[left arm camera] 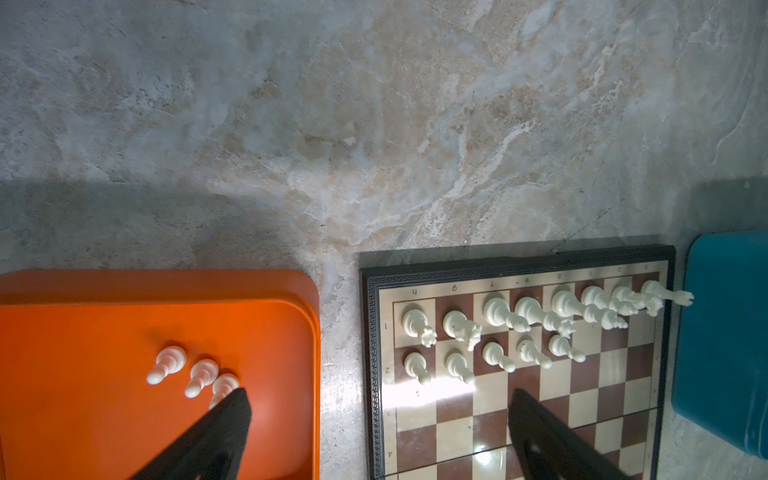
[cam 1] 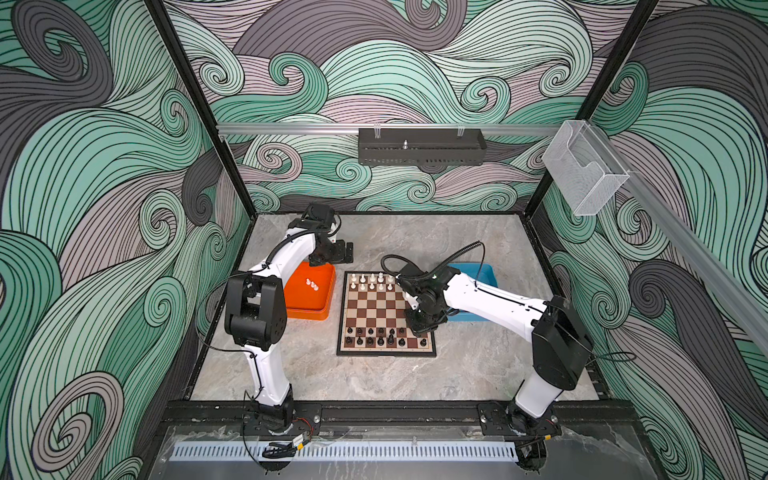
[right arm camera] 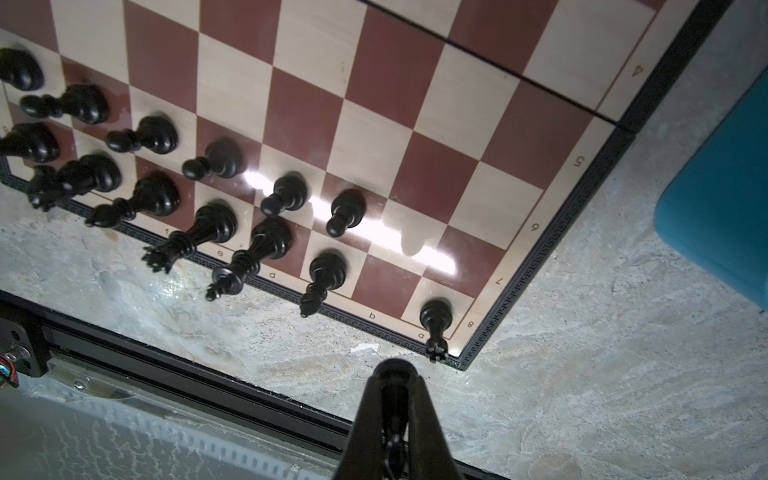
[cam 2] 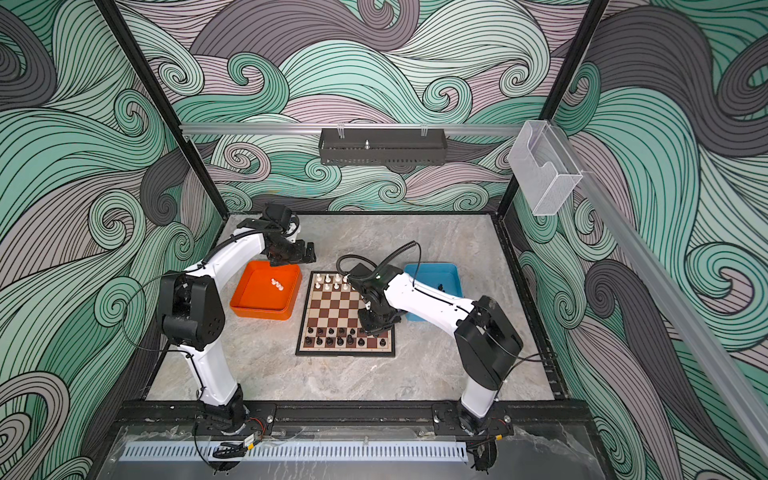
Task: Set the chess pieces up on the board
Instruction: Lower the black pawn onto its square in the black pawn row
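Your black pieces (cam 1: 376, 341) are standing upright in the two nearest rows of the board (cam 1: 376, 309), with the corner rook (right arm camera: 435, 319) sitting alone at the right end, bare squares next to it. Your right gripper (cam 1: 417, 330) is hanging over the board's right side, right at those black rows, with its jaws pinching a black piece (right arm camera: 392, 369). Only the round dark end is showing at the tips, so I can't tell which piece it is. In the right wrist view the tips are sitting just beside the corner rook, apart from it. White pieces (cam 1: 372, 280) are filling the far two rows: a full back row and five pawns in front. The orange tray (cam 1: 307, 305) is lying just left of the board, with three white pawns (cam 1: 311, 284) standing close together inside it. The blue tray (cam 2: 432, 272) is sitting on the right, holding two small dark pieces (cam 2: 440, 286). Your left gripper (cam 1: 347, 252) is hovering at the orange tray's far end, jaws wide and carrying nothing. In the left wrist view one of its fingers (left arm camera: 232, 415) is overlapping the nearest tray pawn, but I can't tell whether they're touching. The other finger is showing over the board.
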Available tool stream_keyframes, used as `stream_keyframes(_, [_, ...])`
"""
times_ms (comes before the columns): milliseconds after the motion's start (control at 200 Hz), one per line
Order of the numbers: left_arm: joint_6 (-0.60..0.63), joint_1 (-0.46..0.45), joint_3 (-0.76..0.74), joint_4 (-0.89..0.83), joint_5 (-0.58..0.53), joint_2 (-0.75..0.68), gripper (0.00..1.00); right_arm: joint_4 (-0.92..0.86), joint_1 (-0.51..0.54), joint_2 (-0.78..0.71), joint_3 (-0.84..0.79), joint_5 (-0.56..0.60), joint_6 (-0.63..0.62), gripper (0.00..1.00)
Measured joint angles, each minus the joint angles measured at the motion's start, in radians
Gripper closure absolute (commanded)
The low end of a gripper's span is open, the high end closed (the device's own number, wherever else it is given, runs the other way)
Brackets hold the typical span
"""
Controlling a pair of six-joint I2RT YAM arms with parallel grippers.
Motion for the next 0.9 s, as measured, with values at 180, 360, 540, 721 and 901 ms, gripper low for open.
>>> stream_keyframes(180, [-0.002, 0.0, 0.0, 0.0, 0.0, 0.0, 0.01, 0.019, 0.016, 0.035, 0.0, -0.012, 0.0, 0.91])
stream_keyframes(360, [-0.002, 0.0, 0.0, 0.0, 0.0, 0.0, 0.01, 0.029, 0.019, 0.054, 0.0, -0.014, 0.0, 0.91])
stream_keyframes(540, [-0.002, 0.0, 0.0, 0.0, 0.0, 0.0, 0.01, 0.036, 0.019, 0.069, 0.0, -0.014, 0.0, 0.91])
stream_keyframes(721, [-0.002, 0.0, 0.0, 0.0, 0.0, 0.0, 0.01, 0.04, 0.02, 0.101, 0.0, -0.014, 0.0, 0.9])
stream_keyframes(901, [-0.002, 0.0, 0.0, 0.0, 0.0, 0.0, 0.01, 0.042, 0.019, 0.105, 0.0, -0.013, -0.001, 0.89])
